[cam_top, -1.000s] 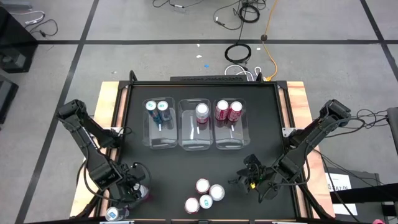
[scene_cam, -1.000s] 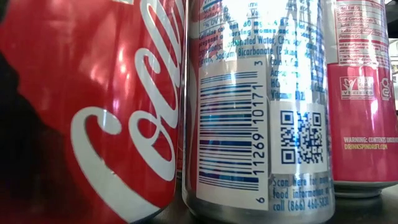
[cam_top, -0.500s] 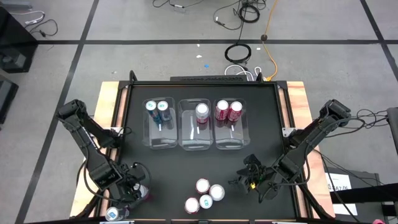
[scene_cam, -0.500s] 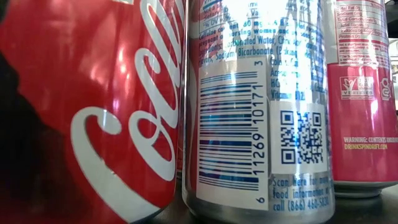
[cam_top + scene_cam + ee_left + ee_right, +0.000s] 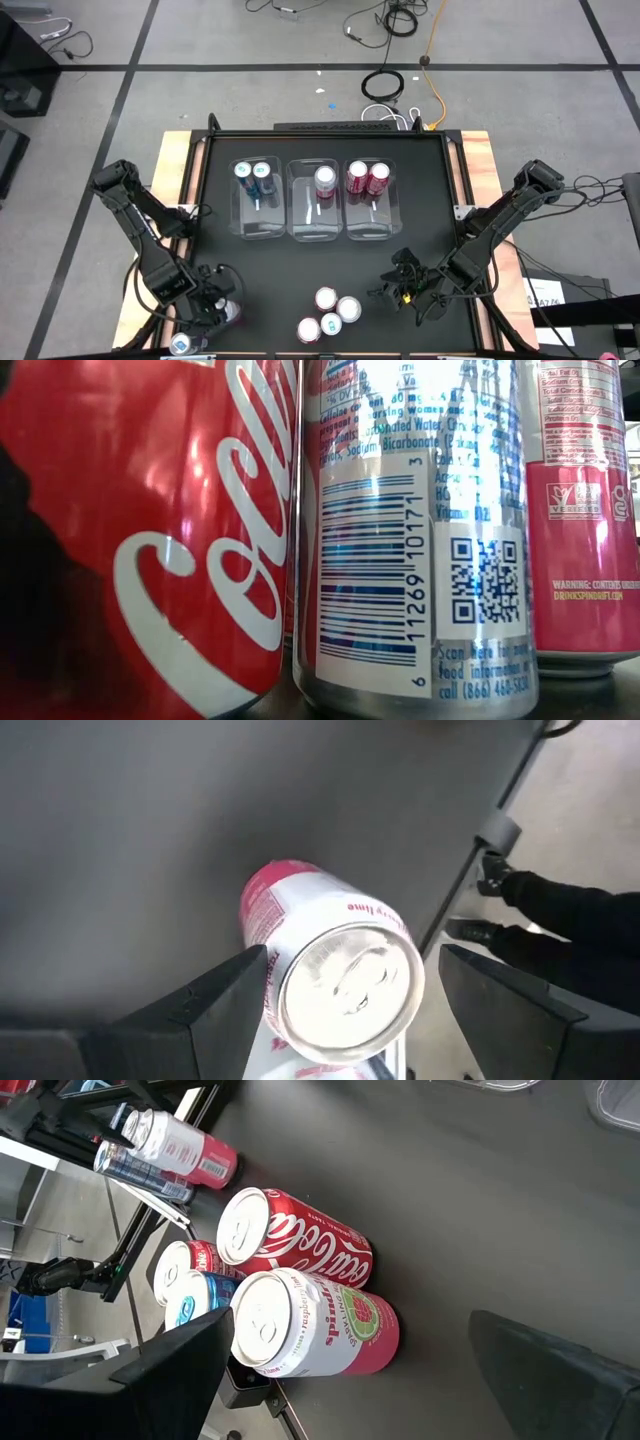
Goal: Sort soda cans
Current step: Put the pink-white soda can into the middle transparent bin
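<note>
At the table's near left corner, the left gripper (image 5: 335, 995) straddles a pink can (image 5: 330, 965), fingers not visibly touching. Best to close squarely before lifting. The right gripper (image 5: 403, 283) waits wide open.

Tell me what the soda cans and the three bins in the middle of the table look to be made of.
Soda cans: thin metal, probably aluminium. Their bare silver tops with pull tabs shine, and the glossy printed bodies throw bright highlights in the low view.

Bins: clear plastic, apparently rigid. The dark tabletop and the cans inside show straight through the walls, and only the pale rims stand out.
</note>
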